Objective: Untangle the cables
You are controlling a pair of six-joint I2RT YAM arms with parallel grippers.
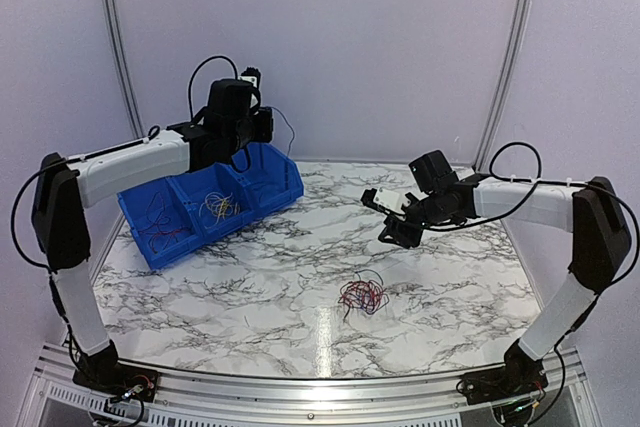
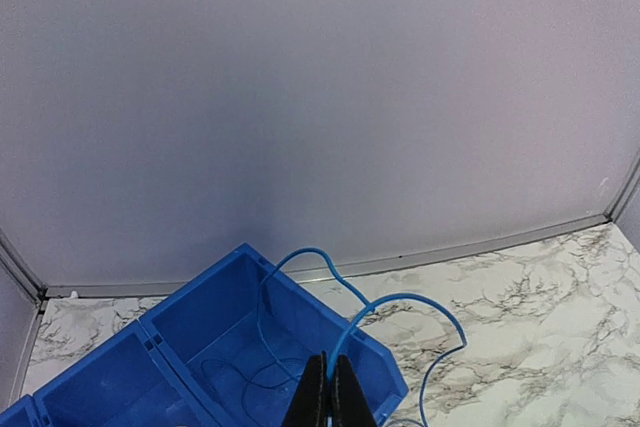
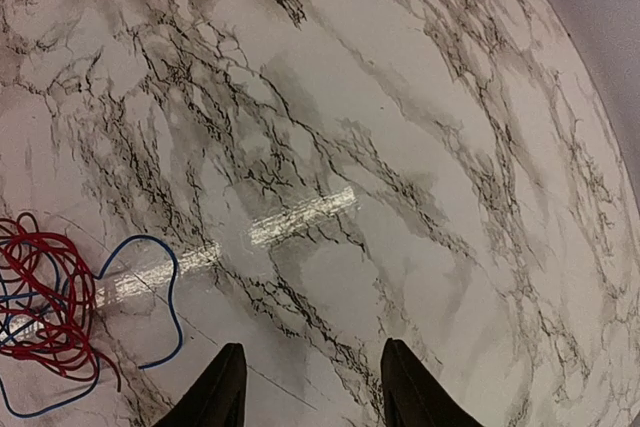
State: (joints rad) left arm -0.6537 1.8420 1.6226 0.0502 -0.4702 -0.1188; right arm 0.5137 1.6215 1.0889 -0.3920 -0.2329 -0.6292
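Overhead first: blue bin (image 1: 268, 205) at back left of marble table (image 1: 450, 277), red cables (image 1: 160, 225) in its left compartment, yellow cables (image 1: 220, 207) in the middle one. Left gripper (image 1: 268, 125) above the bin's right end. Loose clump (image 1: 362, 295) of red and blue cables mid-table, well apart from the bin. Right gripper (image 1: 380, 217) hovering beyond the clump, touching nothing.

Left wrist: fingers (image 2: 315, 397) pressed together on a blue cable (image 2: 400, 299), looped upward and trailing into the bin's end compartment.

Right wrist: fingers (image 3: 215, 392) apart, empty, over bare marble; clump (image 3: 40, 297) at lower left.

No readable text or labels anywhere.
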